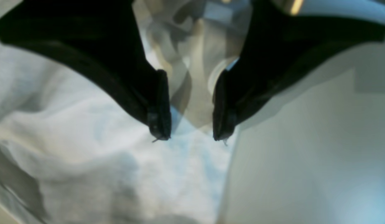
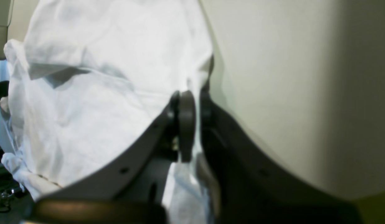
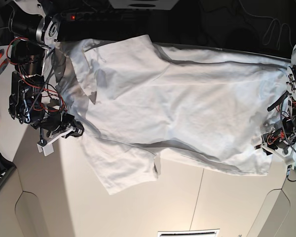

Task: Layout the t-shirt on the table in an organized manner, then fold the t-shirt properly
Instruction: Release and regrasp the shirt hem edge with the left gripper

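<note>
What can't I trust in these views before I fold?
- Base view: right edge of the large white fabric t-shirt, partly hidden by the right arm.
- Left wrist view: blurred; open left end effector over shirt edge, contact unclear.
- Right wrist view: right end effector hides the pinched fabric.

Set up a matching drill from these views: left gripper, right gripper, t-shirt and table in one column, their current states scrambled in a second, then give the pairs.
Column one:
1. left gripper
2. right gripper
3. t-shirt
4. table

Column two:
A. spread out across the tabletop, still wrinkled
B. jaws shut on a pinch of white fabric
C. jaws apart, nothing between them
D. matte white, crossed by a thin dark seam

Pairs: 1-C, 2-B, 3-A, 4-D
</note>
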`<state>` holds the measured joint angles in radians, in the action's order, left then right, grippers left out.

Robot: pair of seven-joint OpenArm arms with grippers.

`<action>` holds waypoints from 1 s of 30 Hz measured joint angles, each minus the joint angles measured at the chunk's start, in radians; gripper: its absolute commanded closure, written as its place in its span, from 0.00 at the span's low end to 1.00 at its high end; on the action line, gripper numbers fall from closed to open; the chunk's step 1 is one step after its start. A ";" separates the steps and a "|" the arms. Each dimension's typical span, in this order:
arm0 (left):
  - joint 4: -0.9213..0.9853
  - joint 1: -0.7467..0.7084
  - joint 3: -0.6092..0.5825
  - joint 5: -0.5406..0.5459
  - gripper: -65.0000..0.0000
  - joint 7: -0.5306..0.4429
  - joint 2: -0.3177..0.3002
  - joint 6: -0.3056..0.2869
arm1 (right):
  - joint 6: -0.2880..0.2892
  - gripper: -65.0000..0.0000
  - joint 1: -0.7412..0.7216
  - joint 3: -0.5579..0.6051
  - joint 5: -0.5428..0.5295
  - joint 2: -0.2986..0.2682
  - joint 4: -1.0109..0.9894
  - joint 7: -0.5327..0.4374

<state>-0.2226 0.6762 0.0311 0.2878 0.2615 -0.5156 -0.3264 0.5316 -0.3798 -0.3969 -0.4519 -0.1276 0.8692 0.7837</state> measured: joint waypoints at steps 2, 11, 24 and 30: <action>0.000 0.001 0.000 -0.008 0.60 -0.011 0.012 0.007 | 0.000 1.00 0.000 0.000 0.000 0.000 0.000 0.000; 0.000 0.002 0.000 -0.093 0.73 -0.082 0.025 0.053 | 0.000 1.00 0.000 0.000 0.004 0.000 0.000 0.002; -0.049 -0.009 0.000 -0.119 1.00 -0.153 0.024 0.052 | 0.000 1.00 0.000 0.000 0.003 0.000 0.000 0.002; -0.070 -0.028 0.000 -0.205 0.68 -0.174 -0.029 0.050 | 0.000 1.00 0.000 0.000 0.005 0.000 0.000 0.003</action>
<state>-0.2928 0.6479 0.0311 0.0826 0.0872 -0.5442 -0.2764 0.5320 -0.3798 -0.3969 -0.4473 -0.1276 0.8692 0.7864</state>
